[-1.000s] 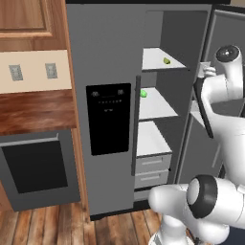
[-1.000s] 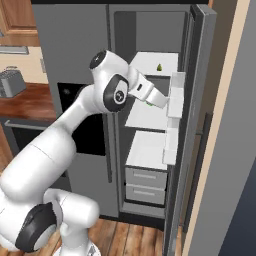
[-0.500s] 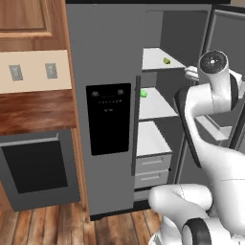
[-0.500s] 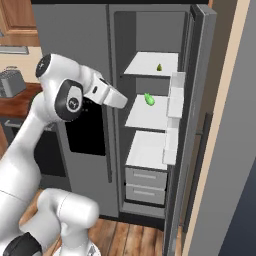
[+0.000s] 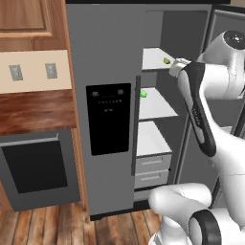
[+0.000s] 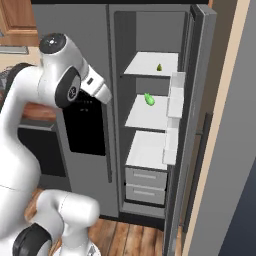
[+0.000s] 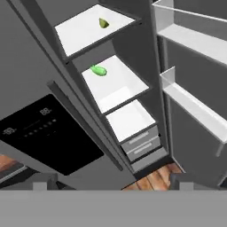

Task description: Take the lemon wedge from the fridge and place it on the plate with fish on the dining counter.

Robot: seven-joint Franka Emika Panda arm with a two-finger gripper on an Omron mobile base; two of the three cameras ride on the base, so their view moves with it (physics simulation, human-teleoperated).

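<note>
White arm [image 6: 30, 115] with dark joints

Smooth, glossy white shells form fat, rounded links. A dark grey round cap with a small pale mark sits at each joint [image 6: 70, 90], ringed in black. A dark grey strip [image 5: 196, 112] runs along one link, and the bulbous white base [image 6: 65, 215] has another dark disc.

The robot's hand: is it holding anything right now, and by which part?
Nothing is held. The gripper is open and empty, away from the lemon wedge on the fridge's top shelf.
</note>
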